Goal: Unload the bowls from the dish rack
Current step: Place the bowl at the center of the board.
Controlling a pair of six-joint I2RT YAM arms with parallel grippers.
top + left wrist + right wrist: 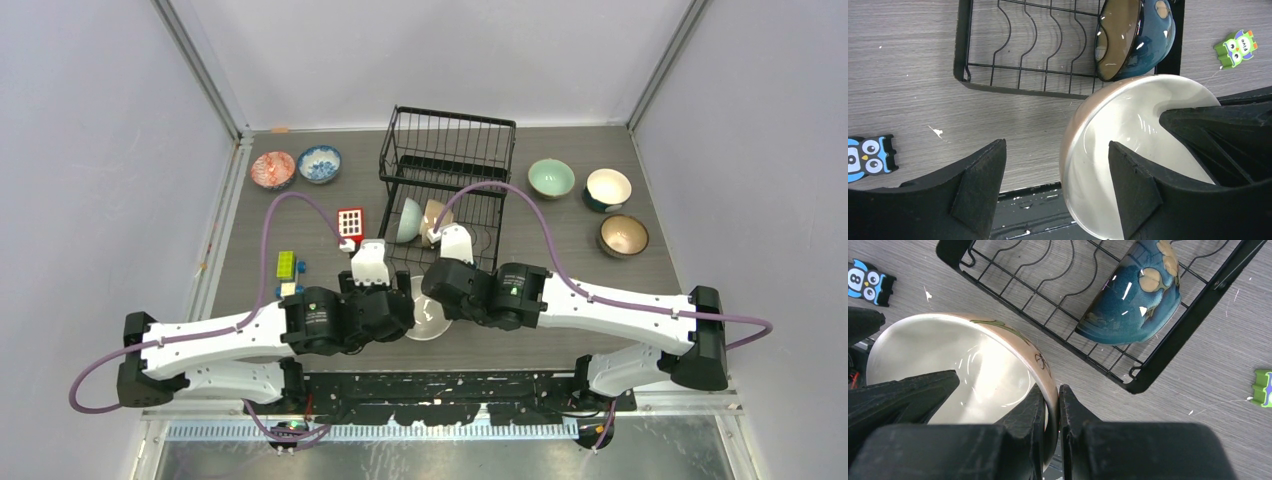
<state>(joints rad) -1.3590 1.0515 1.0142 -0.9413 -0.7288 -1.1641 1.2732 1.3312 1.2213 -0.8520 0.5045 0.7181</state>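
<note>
At the near centre of the table, just in front of the dish rack, I am holding the cream-lined bowl with the right gripper. Its two fingers are pinching the bowl's wall, one inside and one outside, with the rim clamped between them. The bowl is showing a tan outer wall and is sitting tilted. I cannot tell whether it is touching the table.

The left gripper is standing unclenched at the same bowl. One finger is lying over the bowl's inside and the other is hanging outside it, over the table. The rim is passing between them, with a clear gap on the outer side. This gripper is grasping nothing.

Inside the rack, the dark blue bowl is standing on edge by the right-hand rail, its brown inside facing left. The pale bowl is standing on edge farther left in the tray.

On the table at the far left, the red patterned bowl and the blue-and-white bowl are sitting side by side. To the right of the rack, the pale green bowl, the cream bowl and the brown bowl are sitting upright.

The red block is lying just left of the rack. The blue owl block is lying left of my left gripper.
</note>
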